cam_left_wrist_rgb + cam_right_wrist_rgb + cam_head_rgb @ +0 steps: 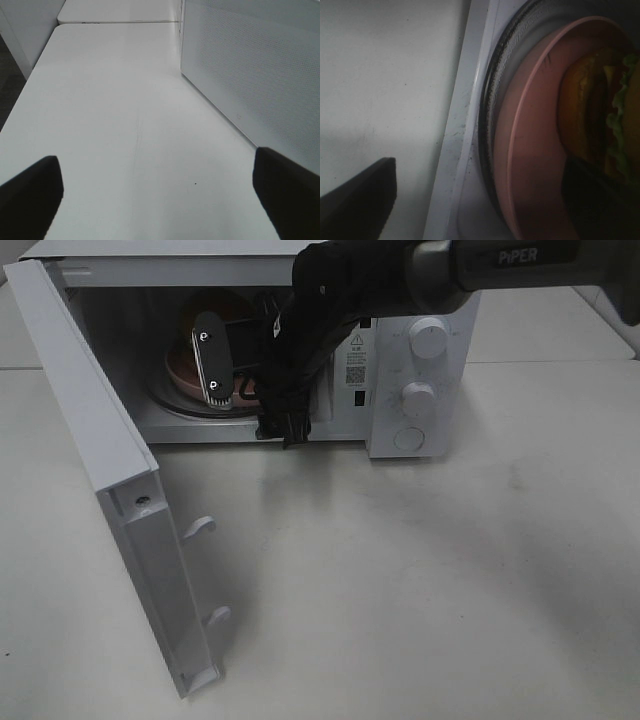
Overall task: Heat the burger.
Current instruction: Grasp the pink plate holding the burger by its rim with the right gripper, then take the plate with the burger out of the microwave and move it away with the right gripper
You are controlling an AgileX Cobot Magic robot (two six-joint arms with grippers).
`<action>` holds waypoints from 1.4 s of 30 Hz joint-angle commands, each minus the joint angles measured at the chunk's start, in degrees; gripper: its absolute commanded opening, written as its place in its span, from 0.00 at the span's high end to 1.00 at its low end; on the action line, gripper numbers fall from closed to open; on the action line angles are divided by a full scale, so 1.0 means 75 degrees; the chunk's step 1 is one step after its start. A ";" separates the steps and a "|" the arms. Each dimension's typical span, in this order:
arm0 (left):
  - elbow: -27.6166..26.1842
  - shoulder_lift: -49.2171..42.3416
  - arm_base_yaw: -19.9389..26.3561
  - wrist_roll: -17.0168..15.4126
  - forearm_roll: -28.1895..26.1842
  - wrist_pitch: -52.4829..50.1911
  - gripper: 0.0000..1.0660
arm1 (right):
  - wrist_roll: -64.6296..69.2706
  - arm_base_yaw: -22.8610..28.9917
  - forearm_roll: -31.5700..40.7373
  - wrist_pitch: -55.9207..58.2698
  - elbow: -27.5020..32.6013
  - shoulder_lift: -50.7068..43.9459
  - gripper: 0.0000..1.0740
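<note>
A pale white table fills the foreground, with a second tabletop butting against it further back. Nearest the camera, the microwave door hangs swung wide open on the left, its inner face and two latch hooks turned toward the table. Behind it stands the white microwave, with two round knobs and a button down its front panel.

The right arm reaches down from the upper right into the open oven, and its right gripper sits inside the cavity with jaws spread apart, one finger on either side of the plate's edge, clamped on nothing. In the wrist view the pink plate rests on the glass turntable, and the burger sits on the plate, inside the oven, its bun, green lettuce and dark patty partly in shadow.

The left gripper hovers over bare table beside the microwave's open door, jaws wide apart and empty.
</note>
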 commanded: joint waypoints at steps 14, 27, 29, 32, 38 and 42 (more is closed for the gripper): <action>0.0031 -0.0176 -0.0061 -0.0038 -0.0008 -0.0046 0.08 | 0.0481 0.0008 -0.0038 0.1222 -0.2315 0.1215 0.27; 0.0031 -0.0176 -0.0061 -0.0038 -0.0008 -0.0046 0.08 | 0.0657 -0.0183 0.0000 0.1421 -0.2911 0.1833 0.45; 0.0031 -0.0176 -0.0061 -0.0038 -0.0008 -0.0046 0.08 | 0.0649 -0.0191 0.0023 0.1413 -0.2911 0.1872 0.52; 0.0031 -0.0176 -0.0061 -0.0038 -0.0008 -0.0046 0.08 | 0.0649 -0.0191 -0.0008 0.1451 -0.2911 0.1895 0.72; 0.0031 -0.0176 -0.0061 -0.0038 -0.0008 -0.0046 0.08 | 0.0649 -0.0168 -0.0008 0.1467 -0.2911 0.1895 1.00; 0.0031 -0.0176 -0.0061 -0.0038 -0.0008 -0.0046 0.08 | 0.0634 -0.0168 0.0031 0.1513 -0.2911 0.1872 1.00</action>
